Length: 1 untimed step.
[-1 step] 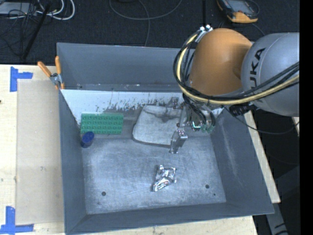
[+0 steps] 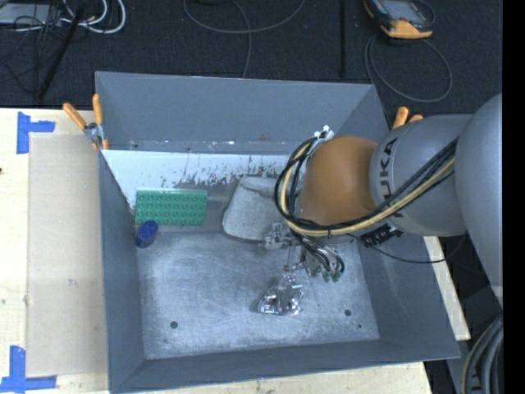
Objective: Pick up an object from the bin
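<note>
Arm: we see it reach in from the right and bend down, its orange cover (image 2: 332,179) above the right half of the bin (image 2: 230,113).
Gripper (image 2: 280,300): low over bare floor, near of centre; we cannot tell whether it is open or closed.
Nearest thing: a pale grey sheet (image 2: 242,212), just far-left of the gripper.
Others: a green studded block (image 2: 171,208) and a blue cap (image 2: 146,234), together at the far left.
Room: open floor to the gripper's left.
</note>
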Tool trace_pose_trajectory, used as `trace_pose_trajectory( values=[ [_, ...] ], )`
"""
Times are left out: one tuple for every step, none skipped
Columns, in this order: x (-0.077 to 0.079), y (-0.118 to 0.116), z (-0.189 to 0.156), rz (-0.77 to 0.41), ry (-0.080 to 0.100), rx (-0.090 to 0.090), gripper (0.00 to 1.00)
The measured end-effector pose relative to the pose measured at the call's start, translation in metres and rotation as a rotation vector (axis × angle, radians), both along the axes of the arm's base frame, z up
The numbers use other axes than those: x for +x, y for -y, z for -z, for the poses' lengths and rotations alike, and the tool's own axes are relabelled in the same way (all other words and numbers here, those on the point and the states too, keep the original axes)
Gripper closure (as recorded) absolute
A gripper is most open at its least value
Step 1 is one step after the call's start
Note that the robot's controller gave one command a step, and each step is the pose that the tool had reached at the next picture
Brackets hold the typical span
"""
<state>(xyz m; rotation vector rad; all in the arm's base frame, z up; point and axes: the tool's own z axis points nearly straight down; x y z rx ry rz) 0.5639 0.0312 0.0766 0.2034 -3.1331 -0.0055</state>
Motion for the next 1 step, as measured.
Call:
trace_pose_trajectory(
  values=[
    [0.0000, 0.0009, -0.0032, 0.000, -0.004, -0.002, 1.00]
  ],
)
